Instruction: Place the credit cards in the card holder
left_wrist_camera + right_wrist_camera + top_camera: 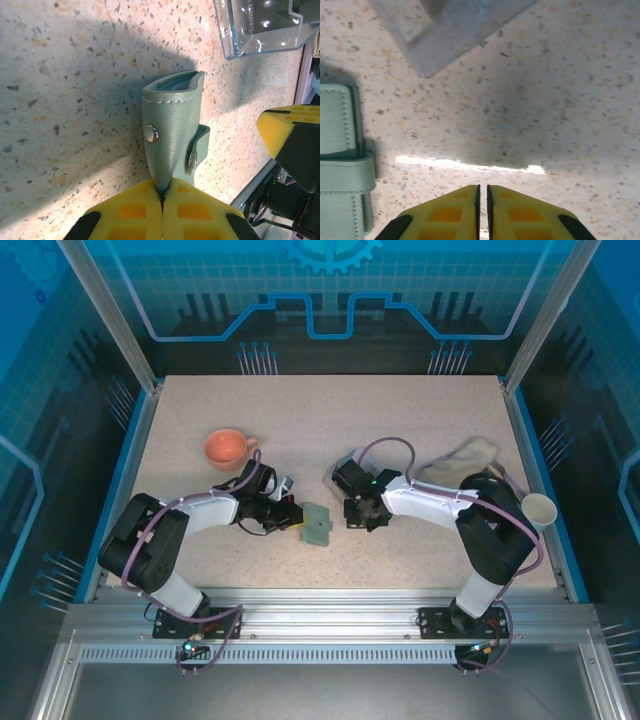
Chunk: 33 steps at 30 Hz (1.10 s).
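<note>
Sage-green soft leather, looking light and floppy: I'm gripping the card holder (172, 135) with the left fingers (132, 212) clamped on its edge, on the worktop (400, 430) between the arms. Right fingers (515, 210) are hovering beside it, almost together and seemingly empty. I'm judging the stitched spine the firmest hold.

The left claw (162, 192) and right claw (482, 192) end in yellow finger pads (130, 215) moulded with orange-tinted square recesses, with black corners at their outer edges. Behind each claw, the left arm (200, 512) and right arm (430, 502) wear smooth white shells between bulky black joints. A thin purple cable (390, 440) loops along each arm, which ends in a black base plate (440, 620).
</note>
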Each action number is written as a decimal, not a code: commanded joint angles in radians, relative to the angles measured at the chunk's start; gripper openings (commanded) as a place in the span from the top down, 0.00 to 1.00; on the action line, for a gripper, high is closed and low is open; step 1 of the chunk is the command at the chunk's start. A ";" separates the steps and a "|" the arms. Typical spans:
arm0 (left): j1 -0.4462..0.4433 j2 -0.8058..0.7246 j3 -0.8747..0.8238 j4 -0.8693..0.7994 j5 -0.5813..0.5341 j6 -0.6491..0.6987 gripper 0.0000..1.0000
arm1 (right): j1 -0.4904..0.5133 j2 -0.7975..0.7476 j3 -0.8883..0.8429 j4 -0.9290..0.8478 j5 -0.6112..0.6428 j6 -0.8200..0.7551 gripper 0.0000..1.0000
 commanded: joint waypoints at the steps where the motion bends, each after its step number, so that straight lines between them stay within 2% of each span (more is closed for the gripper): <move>1: 0.003 -0.013 -0.010 0.003 0.017 -0.012 1.00 | 0.009 -0.029 0.031 0.027 -0.082 -0.045 0.77; 4: 0.001 -0.019 -0.012 0.014 0.027 -0.018 1.00 | 0.035 0.009 0.088 0.079 -0.168 -0.060 0.70; 13: -0.001 -0.024 -0.005 0.031 0.046 -0.035 1.00 | 0.100 0.153 0.201 0.100 -0.210 -0.059 0.61; 19: 0.000 -0.028 -0.002 0.038 0.049 -0.042 1.00 | 0.127 0.234 0.217 0.042 -0.139 -0.073 0.59; 24: -0.001 -0.037 -0.001 0.044 0.050 -0.047 1.00 | 0.168 0.289 0.220 -0.025 -0.009 -0.074 0.55; 26: -0.001 -0.038 0.004 0.043 0.052 -0.048 1.00 | 0.179 0.313 0.226 -0.050 0.040 -0.067 0.55; 29: -0.001 -0.046 0.002 0.035 0.044 -0.045 1.00 | 0.196 0.333 0.233 -0.096 0.145 -0.033 0.63; 33: -0.001 -0.054 -0.011 0.004 0.039 -0.022 1.00 | 0.184 0.306 0.226 -0.094 0.188 -0.018 0.76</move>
